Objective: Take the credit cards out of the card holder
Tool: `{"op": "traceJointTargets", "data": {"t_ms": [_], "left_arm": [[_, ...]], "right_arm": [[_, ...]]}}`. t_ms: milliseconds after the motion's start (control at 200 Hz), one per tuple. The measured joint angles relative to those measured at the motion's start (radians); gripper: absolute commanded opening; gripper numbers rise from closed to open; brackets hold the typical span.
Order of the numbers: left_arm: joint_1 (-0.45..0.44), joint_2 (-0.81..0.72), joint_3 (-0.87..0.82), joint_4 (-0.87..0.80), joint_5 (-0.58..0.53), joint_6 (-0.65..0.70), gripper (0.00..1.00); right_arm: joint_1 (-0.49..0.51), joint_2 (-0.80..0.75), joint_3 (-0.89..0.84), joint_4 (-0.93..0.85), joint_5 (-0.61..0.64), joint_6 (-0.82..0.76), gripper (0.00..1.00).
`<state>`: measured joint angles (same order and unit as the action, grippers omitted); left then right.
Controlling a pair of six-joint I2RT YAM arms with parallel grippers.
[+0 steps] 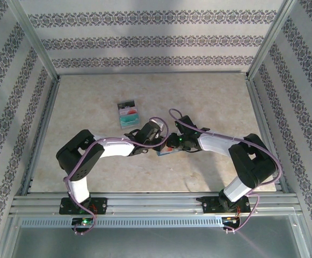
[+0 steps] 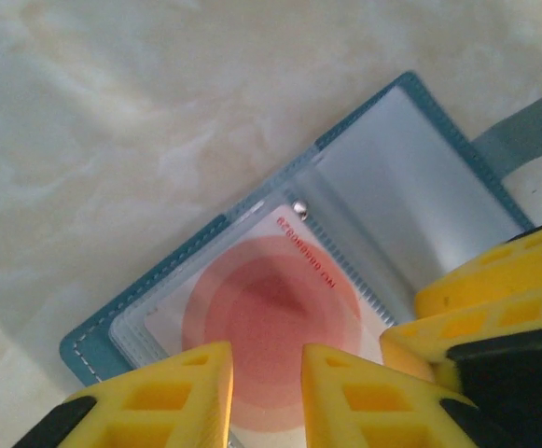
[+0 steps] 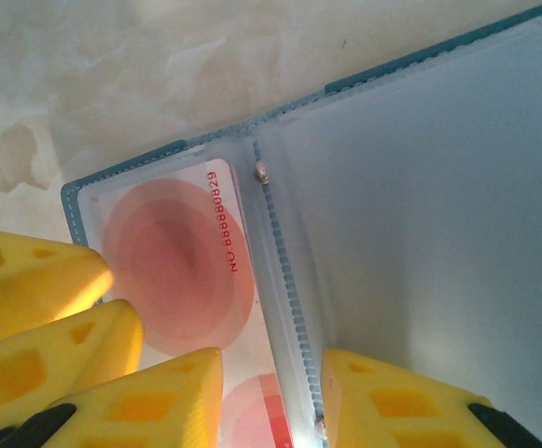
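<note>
Card holder (image 2: 410,177) lies open and flat on the table (image 1: 215,91), about midway between the side edges and somewhat nearer the near edge. One red-and-white card (image 2: 271,299) sits in one panel's sleeve; the other panel looks empty.

Left gripper (image 2: 266,364) is over that card, fingers a narrow gap apart. Can't tell if they pinch its edge or just press on it. Right gripper (image 3: 272,364) has its fingers wider, straddling the spine, which I read as a hold-down.

Suggest: pin the holder with the right, drag the card flat out of the sleeve mouth, and lift only once it's free. Then park it on the stack of cards (image 1: 129,114) toward the far edge.
</note>
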<state>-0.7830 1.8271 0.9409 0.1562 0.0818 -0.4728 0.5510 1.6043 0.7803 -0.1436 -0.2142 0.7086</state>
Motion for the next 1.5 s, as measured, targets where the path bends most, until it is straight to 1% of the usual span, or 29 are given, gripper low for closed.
{"op": "traceJointTargets", "data": {"t_ms": [445,734,799,1154,1359,1499], "left_arm": [[0.018,0.007,-0.008,-0.001,0.023,-0.007,0.12],[0.026,0.006,-0.016,0.009,0.037,-0.006,0.10],[0.026,0.006,-0.016,0.009,0.037,-0.006,0.08],[0.039,0.004,-0.017,0.008,0.037,0.001,0.08],[0.039,-0.002,-0.024,0.008,0.034,0.004,0.08],[0.041,-0.008,-0.029,0.008,0.033,0.005,0.08]], "right_arm": [[-0.009,0.015,-0.013,0.060,-0.054,0.003,0.33],[-0.039,0.018,-0.058,0.136,-0.114,0.024,0.32],[-0.047,0.018,-0.071,0.163,-0.141,0.034,0.30],[-0.098,0.016,-0.154,0.347,-0.293,0.128,0.27],[-0.116,0.011,-0.190,0.433,-0.350,0.179,0.25],[-0.117,0.012,-0.215,0.492,-0.375,0.215,0.21]]}}
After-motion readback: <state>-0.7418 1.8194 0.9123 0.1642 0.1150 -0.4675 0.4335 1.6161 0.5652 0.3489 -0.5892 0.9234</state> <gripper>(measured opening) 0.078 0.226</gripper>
